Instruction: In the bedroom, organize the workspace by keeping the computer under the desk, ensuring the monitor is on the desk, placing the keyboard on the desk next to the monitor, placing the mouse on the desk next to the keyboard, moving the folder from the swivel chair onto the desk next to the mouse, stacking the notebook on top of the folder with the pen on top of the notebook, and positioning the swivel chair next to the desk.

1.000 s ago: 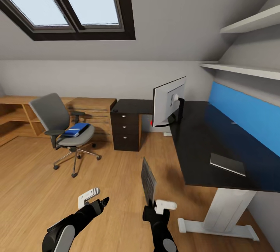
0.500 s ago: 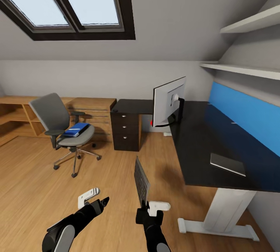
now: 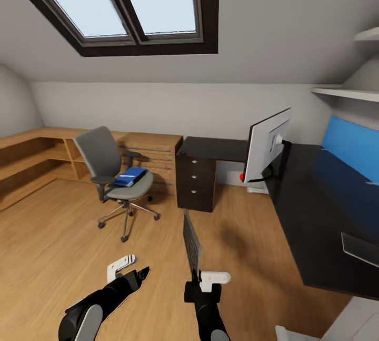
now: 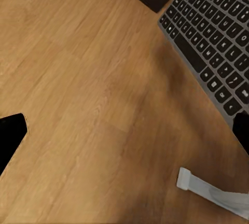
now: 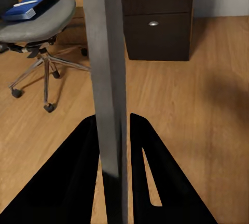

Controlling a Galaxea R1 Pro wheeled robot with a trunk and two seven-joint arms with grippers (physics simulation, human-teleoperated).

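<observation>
A double skylight [image 3: 126,1] fills the upper left of the sloped ceiling. Wood-plank floor [image 3: 47,256] spreads below; oak shelving [image 3: 37,154] lines the left, a dark drawer unit [image 3: 196,183] stands centre.

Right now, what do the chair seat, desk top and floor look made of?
Swivel chair seat: grey padded fabric, matte, probably; the base looks like chrome metal, shiny. Desk top: black, smooth, slightly glossy, with faint blue reflection; laminate or painted wood, can't tell. Floor: wood planks, visible grain and seams.

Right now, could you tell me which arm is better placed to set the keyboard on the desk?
The right. Its tool already grips the keyboard upright, and the desk lies on that side. The left tool hangs empty over the floor.
</observation>
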